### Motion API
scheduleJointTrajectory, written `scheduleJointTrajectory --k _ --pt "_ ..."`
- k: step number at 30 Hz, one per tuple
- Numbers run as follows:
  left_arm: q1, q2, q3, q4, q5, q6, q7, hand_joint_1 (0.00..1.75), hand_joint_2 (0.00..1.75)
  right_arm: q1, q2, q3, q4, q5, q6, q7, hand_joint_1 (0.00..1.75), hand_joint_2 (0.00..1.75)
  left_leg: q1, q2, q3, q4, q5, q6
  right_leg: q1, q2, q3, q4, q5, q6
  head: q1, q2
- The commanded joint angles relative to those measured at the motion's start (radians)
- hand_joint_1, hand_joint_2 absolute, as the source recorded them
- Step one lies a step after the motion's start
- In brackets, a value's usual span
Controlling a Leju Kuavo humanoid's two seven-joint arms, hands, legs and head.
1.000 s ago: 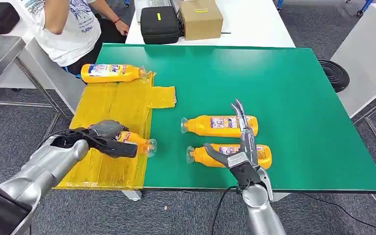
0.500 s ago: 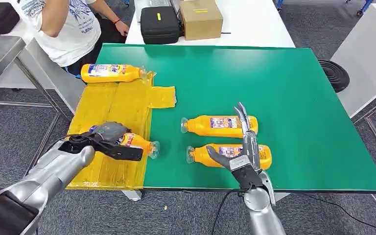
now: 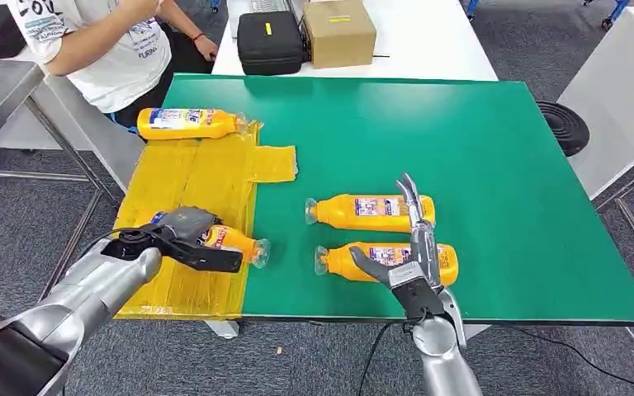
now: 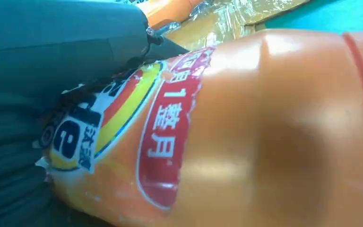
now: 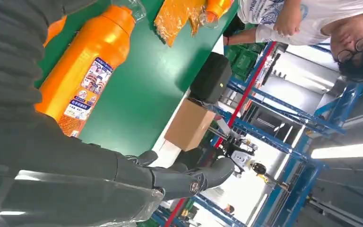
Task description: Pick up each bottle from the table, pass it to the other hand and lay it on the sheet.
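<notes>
My left hand (image 3: 183, 238) grips an orange bottle (image 3: 233, 242) low over the near part of the yellow sheet (image 3: 190, 177), its clear cap at the sheet's right edge. Up close, the left hand (image 4: 52, 61) lies along that bottle's (image 4: 264, 132) label. A second bottle (image 3: 188, 123) lies at the sheet's far end. Two more bottles lie on the green table (image 3: 479, 148): a farther one (image 3: 371, 212) and a nearer one (image 3: 442, 262). My right hand (image 3: 406, 262) hovers over the nearer one, fingers spread and holding nothing. The right wrist view shows the right hand (image 5: 75, 165) beside the farther bottle (image 5: 87, 71).
A person (image 3: 103, 41) in a white shirt stands at the far left corner. A black case (image 3: 270, 41) and a cardboard box (image 3: 338, 31) sit on the white table behind. A metal table (image 3: 0, 87) stands at the left and a black round object (image 3: 563, 125) at the right.
My left hand has shifted slightly right and nearer with the bottle. The right hand has drifted a little to the right. The person's arm has moved.
</notes>
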Motion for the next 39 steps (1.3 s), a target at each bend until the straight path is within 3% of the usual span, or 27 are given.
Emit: scheduleJointTrajectory --k 1,15,21,22,30,39 --pt "-0.024 -0.006 0.014 0.068 0.034 -0.047 -0.03 0.0 1.75 -0.038 0.001 -0.016 0.054 -0.002 0.002 -0.002 0.0 1.75 0.0 0.003 0.005 -0.001 -0.002 0.0 0.001 0.001 0.005 -0.001 -0.001 -0.003 0.0 0.0" --pt "-0.049 -0.003 0.014 0.065 0.036 -0.078 -0.036 0.0 1.75 -0.036 0.0 -0.018 0.043 -0.003 0.003 0.0 0.0 1.75 0.0 0.001 0.002 0.0 -0.001 0.0 0.0 0.0 0.002 0.0 0.0 -0.002 0.0 0.0" --pt "-0.117 0.049 0.018 0.022 0.056 -0.144 -0.082 0.0 1.75 -0.02 -0.004 -0.02 0.032 -0.003 0.001 0.0 0.0 1.75 0.001 0.001 0.001 0.001 -0.001 0.0 0.002 0.0 0.001 0.001 -0.001 -0.002 0.0 0.0" --pt "-0.135 0.064 0.014 0.011 0.056 -0.163 -0.098 0.0 0.0 -0.018 -0.006 -0.02 0.032 -0.003 0.001 0.0 0.0 1.75 0.001 0.001 0.0 0.001 0.0 0.0 0.001 0.0 0.0 0.001 0.0 -0.001 0.0 0.0" --pt "-0.137 0.131 0.008 -0.072 0.088 -0.213 -0.124 0.0 0.0 -0.013 -0.023 -0.011 0.044 -0.011 -0.005 -0.011 0.0 1.75 0.0 0.002 0.001 0.0 0.0 -0.001 0.001 0.001 0.001 0.0 0.0 -0.001 0.0 0.0" --pt "-0.14 0.143 0.009 -0.09 0.107 -0.224 -0.13 0.0 0.0 -0.018 -0.028 -0.006 0.055 -0.015 -0.006 -0.012 0.0 1.75 0.001 0.001 0.001 0.0 0.0 -0.001 0.001 0.0 0.001 0.0 0.0 -0.002 0.0 0.0"
